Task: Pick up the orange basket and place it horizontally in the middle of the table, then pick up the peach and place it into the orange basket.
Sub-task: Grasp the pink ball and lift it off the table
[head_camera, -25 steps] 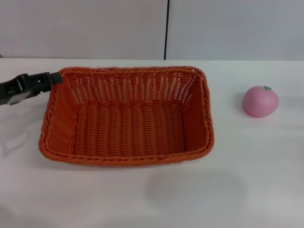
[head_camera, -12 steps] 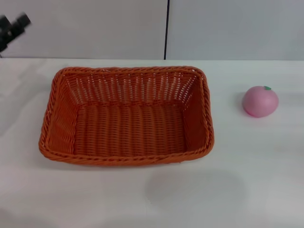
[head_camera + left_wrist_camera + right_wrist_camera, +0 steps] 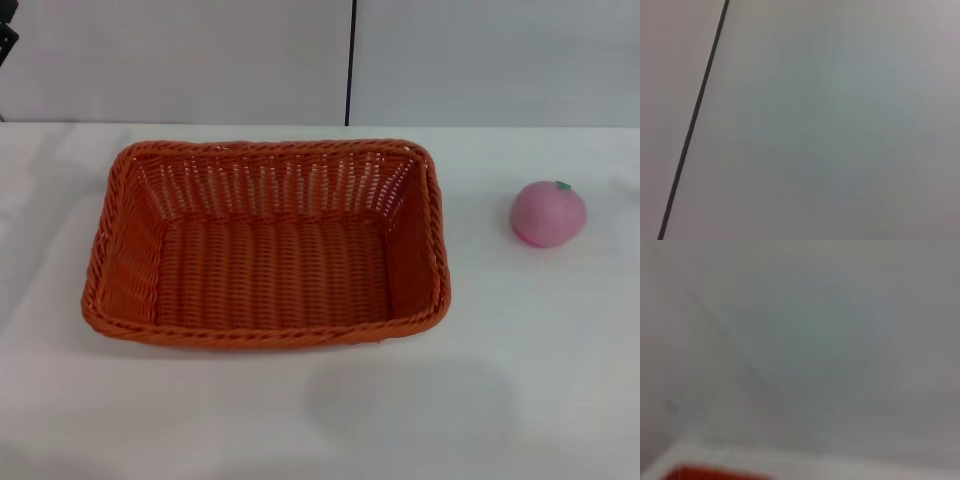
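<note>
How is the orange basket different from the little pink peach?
The orange basket is big, rectangular and woven; the peach is small, round and smooth. The basket is orange and open on top with nothing inside; the peach is pink with a green spot on top. Both sit apart on the white table, and no claw touches either.

The white table bears the orange basket and the peach, well apart.

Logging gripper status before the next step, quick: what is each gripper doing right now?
Left gripper: only a dark sliver at the head view's upper left corner; fingers cannot be told.
Right gripper: not in view.
</note>
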Controlling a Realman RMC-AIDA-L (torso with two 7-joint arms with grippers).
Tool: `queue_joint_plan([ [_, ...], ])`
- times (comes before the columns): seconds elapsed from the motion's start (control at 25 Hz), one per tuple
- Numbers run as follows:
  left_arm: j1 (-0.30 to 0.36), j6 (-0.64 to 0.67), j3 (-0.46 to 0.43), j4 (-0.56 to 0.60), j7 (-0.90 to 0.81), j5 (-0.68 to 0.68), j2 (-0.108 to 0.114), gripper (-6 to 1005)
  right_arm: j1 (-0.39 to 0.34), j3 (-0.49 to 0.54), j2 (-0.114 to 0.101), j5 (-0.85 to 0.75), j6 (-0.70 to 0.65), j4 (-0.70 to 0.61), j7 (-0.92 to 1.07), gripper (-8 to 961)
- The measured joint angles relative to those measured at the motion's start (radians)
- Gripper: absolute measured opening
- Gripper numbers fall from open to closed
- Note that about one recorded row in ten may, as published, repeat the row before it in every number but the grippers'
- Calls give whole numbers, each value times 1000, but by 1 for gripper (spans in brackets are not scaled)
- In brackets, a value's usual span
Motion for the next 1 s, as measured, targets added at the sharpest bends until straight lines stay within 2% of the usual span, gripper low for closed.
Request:
queue_joint_plan([
  [0.12, 1, 4, 1, -15, 4, -6, 0, 825, 104, -7, -30, -221, -36, 1, 82, 679],
  [0.24, 1, 6, 5, -22, 13, -8, 0, 824, 183, -16, -37, -353, -11, 38, 109, 677],
  [0.32, 1, 7, 7, -35, 34, -9, 0, 824, 214, -47, -36, -379, 13, 64, 112, 676],
  [0.56, 2, 16, 8, -52, 59, -9, 0, 825, 274, -228, -25, -383, 169, 199, 133, 672],
  [0.68, 3, 25, 8, -52, 55, -10, 0, 824, 291, -298, -5, -385, 231, 232, 143, 670],
  [0.8, 8, 53, 4, -52, 52, -10, -1, 824, 298, -358, 22, -393, 285, 227, 155, 668],
  [1.0, 14, 80, 0, -52, 50, -11, 2, 824, 306, -385, 32, -394, 330, 235, 157, 665],
])
